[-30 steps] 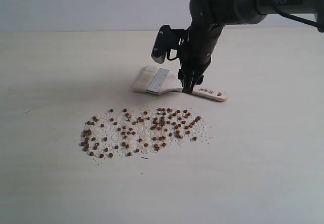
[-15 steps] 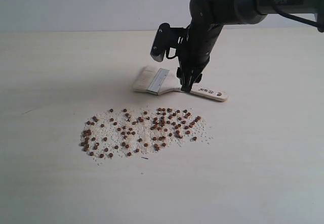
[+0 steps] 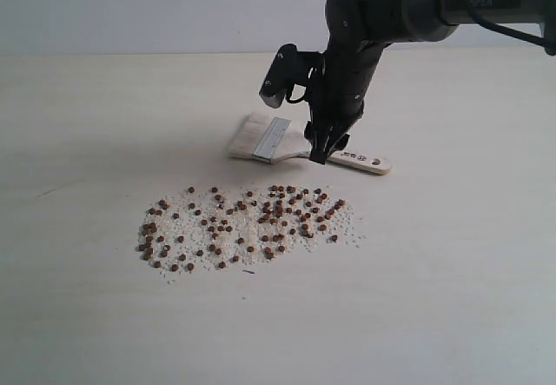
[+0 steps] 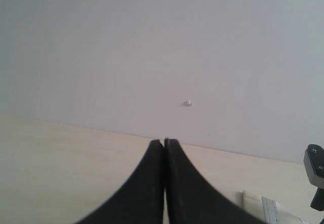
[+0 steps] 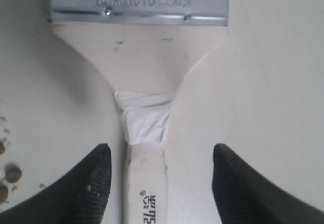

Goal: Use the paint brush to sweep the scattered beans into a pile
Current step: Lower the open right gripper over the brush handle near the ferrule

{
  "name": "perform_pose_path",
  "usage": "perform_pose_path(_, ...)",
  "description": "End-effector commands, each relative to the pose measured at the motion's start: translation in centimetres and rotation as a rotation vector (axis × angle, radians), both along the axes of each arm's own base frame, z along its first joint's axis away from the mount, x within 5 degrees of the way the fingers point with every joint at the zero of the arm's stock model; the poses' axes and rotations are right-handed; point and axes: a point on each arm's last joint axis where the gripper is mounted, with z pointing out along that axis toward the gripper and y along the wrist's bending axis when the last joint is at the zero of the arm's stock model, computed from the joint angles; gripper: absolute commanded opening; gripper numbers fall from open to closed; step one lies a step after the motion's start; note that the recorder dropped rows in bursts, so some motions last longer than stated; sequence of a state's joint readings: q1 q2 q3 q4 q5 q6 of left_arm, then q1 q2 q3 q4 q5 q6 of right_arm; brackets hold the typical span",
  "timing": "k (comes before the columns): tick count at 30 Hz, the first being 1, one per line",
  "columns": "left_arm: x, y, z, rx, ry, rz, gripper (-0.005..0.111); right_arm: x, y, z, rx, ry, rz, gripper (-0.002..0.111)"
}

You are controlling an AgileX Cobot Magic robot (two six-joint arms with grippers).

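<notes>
The right gripper is the nearer one, its jaws wide open and empty. The paint brush lies flat on the worktop, its handle running lengthwise between them. The beans lie to one side of the jaws. The left gripper, closed and empty, is well apart.

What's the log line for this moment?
brush: flat on table | right gripper: open, either side of brush handle, not closed | left gripper: shut, empty | beans: scattered, unswept
</notes>
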State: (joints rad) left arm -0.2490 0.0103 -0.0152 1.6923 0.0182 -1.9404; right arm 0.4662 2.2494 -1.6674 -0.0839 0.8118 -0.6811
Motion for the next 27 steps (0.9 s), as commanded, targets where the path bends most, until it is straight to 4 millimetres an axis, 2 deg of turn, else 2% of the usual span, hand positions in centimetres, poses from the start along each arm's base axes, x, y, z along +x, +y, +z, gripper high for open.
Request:
perform_pose_path(1,0.0,0.0,-0.1,0.000,0.001,-0.002,0.000,-0.3,-0.1,0.6,-0.029,0.021,0.072,0.056)
perform_pose_path(13,0.0,0.0,-0.1,0.000,0.001,-0.002,0.000,0.4,0.9,2.7,0.021,0.012,0.177,0.056)
perform_pose_path(22,0.0,0.0,-0.1,0.000,0.001,-0.002,0.000,0.6,0.5,0.8,0.011,0.059,0.186,0.056)
perform_pose_path(27,0.0,0.0,-0.1,0.000,0.001,-0.002,0.000,0.8,0.1,0.7,0.026,0.066,0.171,0.056)
